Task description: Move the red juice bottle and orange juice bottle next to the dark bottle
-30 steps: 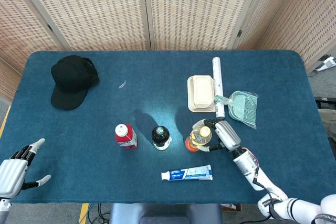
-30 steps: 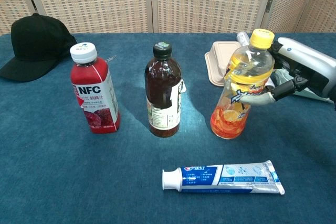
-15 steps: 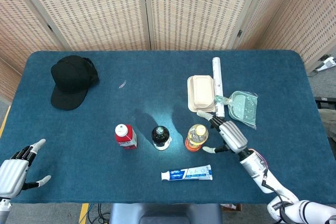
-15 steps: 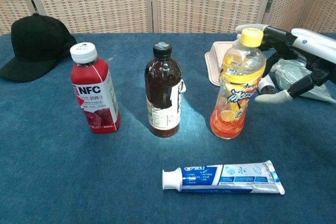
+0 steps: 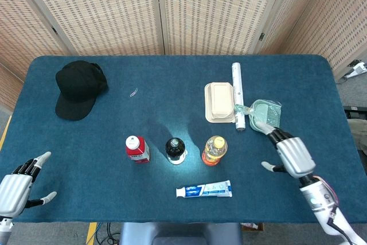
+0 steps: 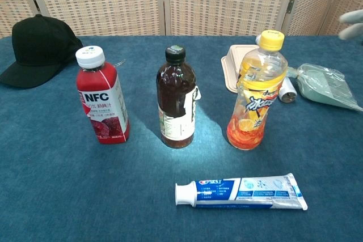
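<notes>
Though beside dark bottle [image 6: 177,99], orange juice bottle [image 6: 256,92] ungripped.

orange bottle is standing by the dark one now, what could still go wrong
1. The orange bottle is tall and mostly empty, so a brush from the right hand nearby could tip it.
2. It stands close to the dark bottle and the toothpaste; a fall could knock the dark bottle or land on the tube.
3. The red bottle stands apart from the dark bottle; if the left hand nudges it closer, it may topple.
</notes>
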Available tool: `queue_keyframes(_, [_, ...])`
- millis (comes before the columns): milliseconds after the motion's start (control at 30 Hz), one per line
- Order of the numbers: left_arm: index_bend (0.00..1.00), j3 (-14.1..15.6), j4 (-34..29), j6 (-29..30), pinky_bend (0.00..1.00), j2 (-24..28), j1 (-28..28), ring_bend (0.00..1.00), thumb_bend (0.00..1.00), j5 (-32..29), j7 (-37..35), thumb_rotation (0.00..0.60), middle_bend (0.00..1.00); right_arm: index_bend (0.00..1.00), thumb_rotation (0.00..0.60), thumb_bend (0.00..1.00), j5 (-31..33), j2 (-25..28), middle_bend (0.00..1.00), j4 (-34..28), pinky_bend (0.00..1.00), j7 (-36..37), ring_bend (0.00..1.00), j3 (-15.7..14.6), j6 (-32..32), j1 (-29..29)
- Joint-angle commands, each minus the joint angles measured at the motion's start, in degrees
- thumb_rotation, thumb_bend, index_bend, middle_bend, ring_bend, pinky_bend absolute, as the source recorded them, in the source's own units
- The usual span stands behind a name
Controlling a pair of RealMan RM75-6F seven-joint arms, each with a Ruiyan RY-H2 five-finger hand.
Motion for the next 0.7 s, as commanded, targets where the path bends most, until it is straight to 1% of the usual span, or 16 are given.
queue_keyframes(33, [0.17, -0.03, -0.32, 0.65, 0.3, -0.16, 0.22, 0.19, 0.02, 0.45, 0.73, 0.6, 0.19, 0.06, 0.6, 0.0, 4.28, 5.76, 0.18, -4.46, 0.39, -7.54, 0.19, -2.27, 5.45, -6.84])
queue_keyframes(133, [0.17, -0.14, -0.47, 1.41, 0.3, -0.53, 0.41, 0.19, 0.02, 0.96, 1.44, 0.6, 0.19, 0.08, 0.6, 0.0, 4.43, 6.54, 0.18, -3.81, 0.39, -7.34, 0.19, -3.33, 8.33, -10.19])
queue_keyframes(233, [0.17, -0.3, -0.12, 1.4, 0.3, -1.25, 0.26, 0.19, 0.02, 1.12, 1.57, 0.6, 0.19, 0.08, 0.6, 0.0, 3.85, 6.4, 0.18, -2.12, 0.39, -5.11, 0.19, -3.72, 10.23, -12.5])
queue_keyframes(500, [0.17, -1.02, 0.71, 0.32, 0.3, -1.82, -0.15, 0.19, 0.02, -0.47, 2.02, 0.6, 0.19, 0.09, 0.6, 0.0, 0.72, 7.6, 0.19, -1.42, 0.39, -1.61, 0.19, -3.03, 12.41, -14.6])
queue_keyframes(700, [0.17, -0.63, 1.4, -1.45, 0.3, -2.75, -0.75, 0.19, 0.02, -0.62, 2.85, 0.6, 0.19, 0.09, 0.6, 0.0, 0.18, 8.28, 0.19, -1.08, 0.39, 0.07, 0.19, -2.53, 11.3, -14.99])
